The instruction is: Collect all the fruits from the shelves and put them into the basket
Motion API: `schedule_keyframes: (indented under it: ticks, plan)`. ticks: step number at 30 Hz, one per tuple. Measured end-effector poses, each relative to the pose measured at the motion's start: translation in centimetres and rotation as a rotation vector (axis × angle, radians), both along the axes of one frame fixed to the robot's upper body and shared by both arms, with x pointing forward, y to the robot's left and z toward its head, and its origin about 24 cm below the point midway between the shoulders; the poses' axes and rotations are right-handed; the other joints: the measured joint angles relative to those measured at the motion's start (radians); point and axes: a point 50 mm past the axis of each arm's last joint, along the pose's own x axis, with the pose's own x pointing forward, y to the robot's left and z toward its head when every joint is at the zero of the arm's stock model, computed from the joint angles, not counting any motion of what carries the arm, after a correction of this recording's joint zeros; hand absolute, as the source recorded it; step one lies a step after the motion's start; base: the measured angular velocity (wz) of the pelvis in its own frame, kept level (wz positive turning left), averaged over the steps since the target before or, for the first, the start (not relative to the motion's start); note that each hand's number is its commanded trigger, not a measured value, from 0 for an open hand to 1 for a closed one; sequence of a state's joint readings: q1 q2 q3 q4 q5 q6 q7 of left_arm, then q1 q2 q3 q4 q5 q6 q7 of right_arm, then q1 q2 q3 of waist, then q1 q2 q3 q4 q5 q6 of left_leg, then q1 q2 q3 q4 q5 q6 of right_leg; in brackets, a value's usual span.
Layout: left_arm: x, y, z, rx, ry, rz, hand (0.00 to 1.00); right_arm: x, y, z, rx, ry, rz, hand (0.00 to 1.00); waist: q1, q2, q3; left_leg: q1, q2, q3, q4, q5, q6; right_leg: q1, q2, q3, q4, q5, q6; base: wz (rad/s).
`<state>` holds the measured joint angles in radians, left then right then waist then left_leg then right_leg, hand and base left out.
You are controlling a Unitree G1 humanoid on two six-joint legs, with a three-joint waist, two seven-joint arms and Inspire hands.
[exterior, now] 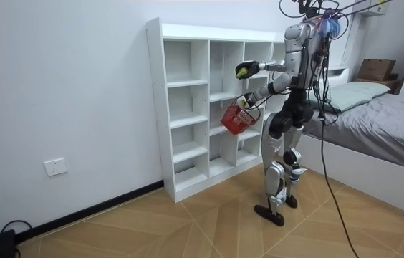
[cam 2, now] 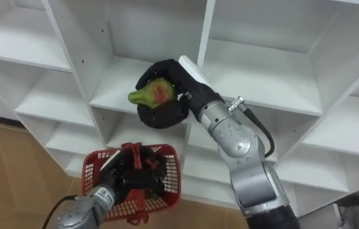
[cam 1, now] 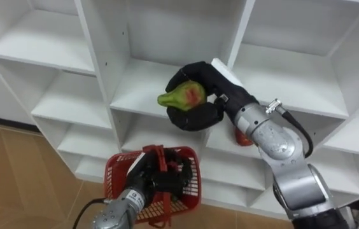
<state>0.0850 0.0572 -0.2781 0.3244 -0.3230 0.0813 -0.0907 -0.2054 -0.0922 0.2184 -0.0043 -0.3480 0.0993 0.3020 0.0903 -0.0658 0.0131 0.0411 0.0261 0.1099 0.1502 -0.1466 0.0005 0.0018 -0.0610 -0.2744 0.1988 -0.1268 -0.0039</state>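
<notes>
A green pear with a red blush sits in my right hand, whose dark fingers curl round it in front of the white closet's middle shelf. Below it, my left hand is shut on the handle of a red wire basket held in the air. A red fruit lies on a lower shelf, mostly hidden behind my right forearm. In the room view I stand facing the closet, pear raised above the basket.
The closet's other compartments look bare. Wooden floor lies below at the left. In the room view a bed stands behind me at the room view's right, and a wall socket is low at its left.
</notes>
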Motion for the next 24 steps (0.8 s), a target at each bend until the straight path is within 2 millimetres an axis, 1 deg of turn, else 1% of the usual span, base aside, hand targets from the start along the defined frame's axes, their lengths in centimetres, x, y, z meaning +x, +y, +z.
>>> schedule_keyframes:
  ticks: [2,3,4,6,8,10,15,17,21,24]
  plan:
    - [0.0,0.0,0.0,-0.001,-0.001,0.0,1.0,-0.2,-0.1,-0.4,-0.001,0.011,-0.005,1.0,-0.009,0.008,-0.0014,0.002,0.001,0.003,-0.001,-0.001,0.0,-0.001,0.001,0.004,0.003,0.0,0.0,-0.08]
    - [0.1,0.0,0.1,-0.002,-0.005,0.0,1.0,-0.5,-0.3,-0.8,-0.004,0.026,-0.011,1.0,-0.01,0.012,-0.0043,0.003,0.002,0.01,-0.001,-0.003,-0.001,-0.005,0.003,0.012,0.004,0.0,0.0,-0.18]
    - [0.2,-0.1,0.3,-0.004,-0.014,0.001,1.0,-0.8,-0.4,-1.3,-0.006,0.043,-0.016,1.0,-0.01,0.017,-0.0048,0.004,0.004,0.02,-0.002,-0.004,-0.001,-0.009,0.005,0.022,0.005,0.0,-0.001,-0.21]
    - [0.3,-0.1,0.6,-0.006,-0.027,0.002,1.0,-1.3,-0.6,-1.9,-0.007,0.069,-0.02,1.0,-0.013,0.02,-0.0056,0.004,0.006,0.028,-0.004,-0.005,-0.002,-0.013,0.007,0.029,0.006,0.001,-0.002,-0.15]
    - [0.4,-0.1,0.7,-0.005,-0.035,0.009,1.0,-1.6,-0.8,-2.5,-0.008,0.091,-0.022,1.0,-0.018,0.02,-0.0054,0.006,0.009,0.032,-0.004,-0.006,-0.004,-0.014,0.01,0.033,0.006,0.003,-0.004,-0.1]
    - [0.4,-0.1,0.7,-0.002,-0.034,0.018,1.0,-2.0,-0.9,-3.0,-0.009,0.112,-0.027,1.0,-0.03,0.021,-0.0044,0.006,0.013,0.04,-0.004,-0.008,-0.006,-0.016,0.014,0.04,0.004,0.003,-0.006,-0.11]
    - [0.5,0.0,0.7,-0.001,-0.033,0.022,1.0,-2.7,-1.5,-4.0,-0.008,0.154,-0.04,1.0,-0.034,0.027,-0.0006,0.004,0.015,0.055,-0.005,-0.01,-0.008,-0.026,0.019,0.057,0.003,0.004,-0.006,-0.1]
    - [0.5,0.2,0.7,0.002,-0.034,0.027,1.0,-3.0,-1.6,-4.3,-0.001,0.17,-0.046,1.0,-0.035,0.027,-0.0002,0.002,0.015,0.058,-0.006,-0.01,-0.008,-0.03,0.019,0.059,0.004,0.004,-0.006,-0.05]
    - [0.6,0.8,0.7,0.01,-0.036,0.047,1.0,-3.3,-2.1,-6.0,-0.006,0.231,-0.084,1.0,-0.036,0.026,0.0,0.001,0.016,0.069,-0.008,-0.012,-0.007,-0.038,0.019,0.068,0.005,0.004,-0.006,-0.07]
    - [0.7,1.3,0.7,0.016,-0.035,0.061,1.0,-4.1,-2.8,-7.3,-0.023,0.282,-0.112,1.0,-0.037,0.022,-0.002,-0.014,0.015,0.069,-0.007,-0.012,-0.007,-0.054,0.019,0.072,0.005,0.004,-0.006,0.0]
